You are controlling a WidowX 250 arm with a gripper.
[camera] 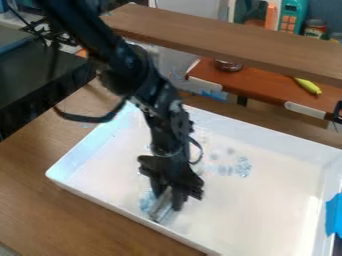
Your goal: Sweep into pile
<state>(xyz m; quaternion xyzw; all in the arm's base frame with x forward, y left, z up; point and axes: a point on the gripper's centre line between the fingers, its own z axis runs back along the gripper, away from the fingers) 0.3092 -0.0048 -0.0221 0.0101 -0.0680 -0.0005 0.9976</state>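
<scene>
As it hangs, the claw, part-closed, grips a grey tool.

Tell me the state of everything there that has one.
Narrow grey tool: held, tilted
Black two-finger gripper: closed on the tool
Small translucent bluish pieces: scattered, not one pile
Shallow white rectangular tray: open-topped, lying flat
Bright blue tape: stuck to the tray's wall

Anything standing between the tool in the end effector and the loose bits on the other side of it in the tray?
Nothing visible: between the grey tool in the end effector and those loose bits, I see only white tray floor. The end effector itself hides the start of that stretch.
</scene>
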